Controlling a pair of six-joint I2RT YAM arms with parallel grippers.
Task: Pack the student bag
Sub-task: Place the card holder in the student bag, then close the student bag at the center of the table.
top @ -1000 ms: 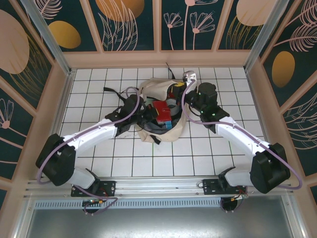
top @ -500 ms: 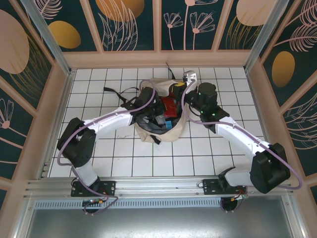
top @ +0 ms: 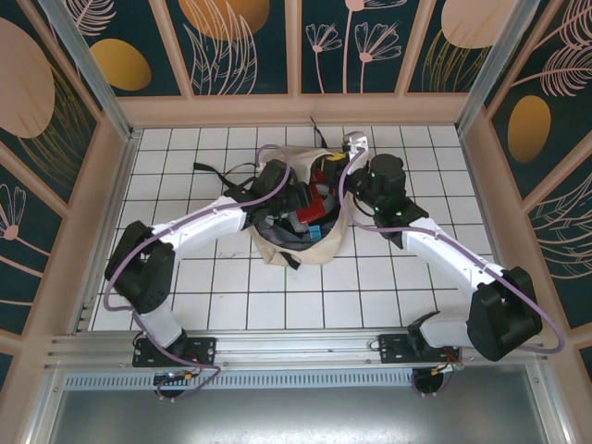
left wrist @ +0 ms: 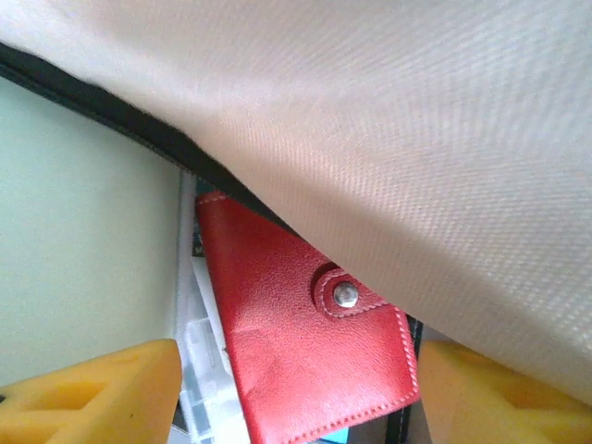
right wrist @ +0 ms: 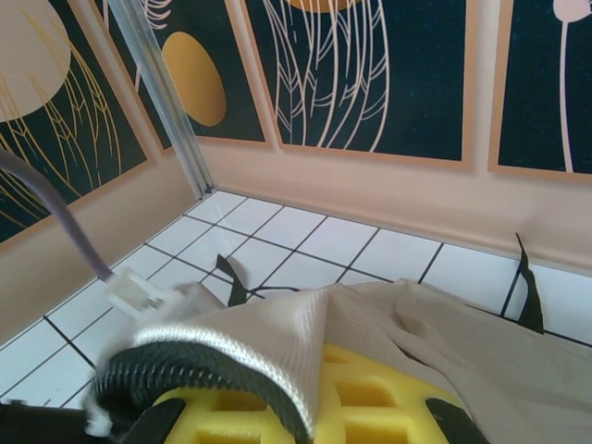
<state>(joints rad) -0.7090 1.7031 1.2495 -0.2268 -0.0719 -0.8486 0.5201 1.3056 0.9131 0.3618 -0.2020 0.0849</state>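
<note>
Since a second ago the left arm has pushed forward, elbow folded back toward its base, wrist now inside the bag mouth.
The left gripper has its yellow pads spread wide. A red snap wallet lies between them, clear of the left pad; contact with the right pad cannot be told. The right arm reaches in from the right, unchanged. The right gripper is pressed together on the rim of the student bag. The bag lies mid-table, its cream fabric beside the left gripper.
</note>
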